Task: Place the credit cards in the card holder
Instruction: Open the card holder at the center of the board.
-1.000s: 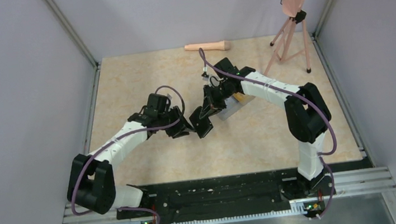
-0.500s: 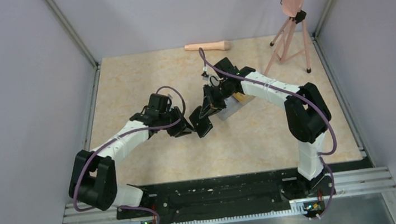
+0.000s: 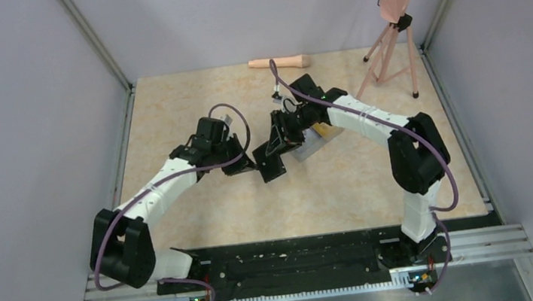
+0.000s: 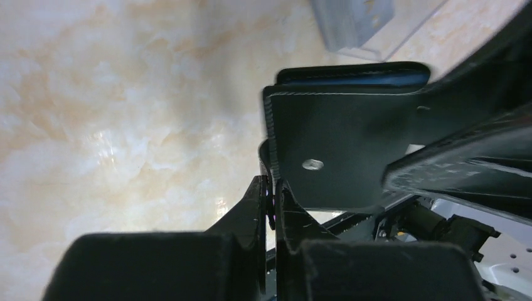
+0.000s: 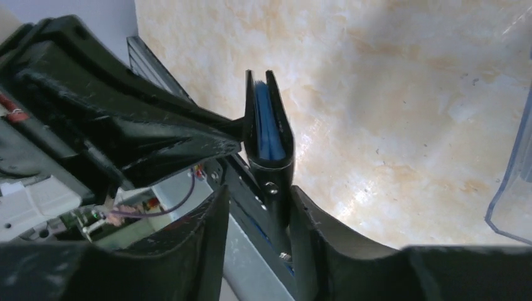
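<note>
The card holder (image 3: 271, 166) is being held off the tabletop (image 3: 189, 99) — one edge pinched by the left gripper (image 3: 244, 164), its body being released by the right gripper (image 3: 278, 143). Just beyond it, credit cards (image 3: 330, 133) are lying in the clear box (image 3: 309, 148) — seemingly none loaded yet.

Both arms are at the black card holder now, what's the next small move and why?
Probably the left fingers should ease their pinched flap away to spread the card holder open. The right fingers are opening around its other side, its blue pockets show only through a narrow gap, and the credit cards sit in the clear box.
</note>
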Motion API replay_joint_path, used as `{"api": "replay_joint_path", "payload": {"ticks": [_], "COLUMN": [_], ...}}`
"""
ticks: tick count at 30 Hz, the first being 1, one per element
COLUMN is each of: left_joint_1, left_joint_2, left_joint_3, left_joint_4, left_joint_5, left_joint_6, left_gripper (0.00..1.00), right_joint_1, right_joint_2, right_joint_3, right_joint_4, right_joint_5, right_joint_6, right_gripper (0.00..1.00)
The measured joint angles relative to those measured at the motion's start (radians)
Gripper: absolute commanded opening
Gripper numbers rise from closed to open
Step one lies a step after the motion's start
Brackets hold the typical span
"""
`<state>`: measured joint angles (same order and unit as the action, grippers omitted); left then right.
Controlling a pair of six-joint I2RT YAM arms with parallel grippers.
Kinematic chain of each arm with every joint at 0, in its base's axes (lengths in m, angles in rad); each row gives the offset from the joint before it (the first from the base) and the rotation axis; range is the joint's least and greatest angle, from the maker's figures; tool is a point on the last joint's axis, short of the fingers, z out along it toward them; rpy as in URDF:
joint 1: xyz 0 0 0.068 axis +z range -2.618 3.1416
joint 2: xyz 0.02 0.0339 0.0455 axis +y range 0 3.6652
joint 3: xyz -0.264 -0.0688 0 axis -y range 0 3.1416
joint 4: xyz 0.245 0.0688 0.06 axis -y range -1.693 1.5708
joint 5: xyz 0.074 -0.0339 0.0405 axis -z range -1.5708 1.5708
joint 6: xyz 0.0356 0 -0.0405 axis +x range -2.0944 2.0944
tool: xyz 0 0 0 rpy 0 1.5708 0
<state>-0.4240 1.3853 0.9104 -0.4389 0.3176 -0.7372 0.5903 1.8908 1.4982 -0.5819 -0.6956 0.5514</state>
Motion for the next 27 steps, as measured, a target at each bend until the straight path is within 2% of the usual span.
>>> {"api": "replay_joint_path", "payload": {"ticks": [2, 4, 5, 10, 16, 21, 27], "left_joint_1": [0.0, 0.0, 0.001, 0.002, 0.003, 0.003, 0.003], "left_joint_2": [-0.029, -0.067, -0.087, -0.149, -0.181, -0.173, -0.159], "left_joint_3": [0.046, 0.096, 0.125, 0.268, 0.36, 0.459, 0.518], "left_joint_4": [-0.023, -0.036, -0.04, -0.067, -0.151, -0.231, -0.251], "left_joint_5": [-0.016, -0.024, -0.024, -0.021, -0.019, -0.007, 0.057], "left_joint_6": [0.073, 0.156, 0.206, 0.483, 0.785, 0.887, 0.904], "left_gripper": [0.0, 0.0, 0.0, 0.0, 0.0, 0.0, 0.0], "right_joint_1": [-0.003, -0.006, -0.01, -0.05, -0.092, -0.09, -0.089], "right_joint_2": [-0.026, -0.065, -0.094, -0.246, -0.371, -0.376, -0.375], "right_joint_3": [0.0, 0.0, 0.0, 0.0, 0.0, -0.004, -0.013], "right_joint_4": [0.0, 0.005, 0.01, 0.03, 0.078, 0.092, 0.138], "right_joint_5": [0.016, 0.048, 0.071, 0.17, 0.227, 0.176, 0.062], "right_joint_6": [-0.003, -0.016, -0.027, -0.085, -0.183, -0.238, -0.253], "right_gripper": [0.72, 0.87, 0.91, 0.94, 0.94, 0.94, 0.94]}}
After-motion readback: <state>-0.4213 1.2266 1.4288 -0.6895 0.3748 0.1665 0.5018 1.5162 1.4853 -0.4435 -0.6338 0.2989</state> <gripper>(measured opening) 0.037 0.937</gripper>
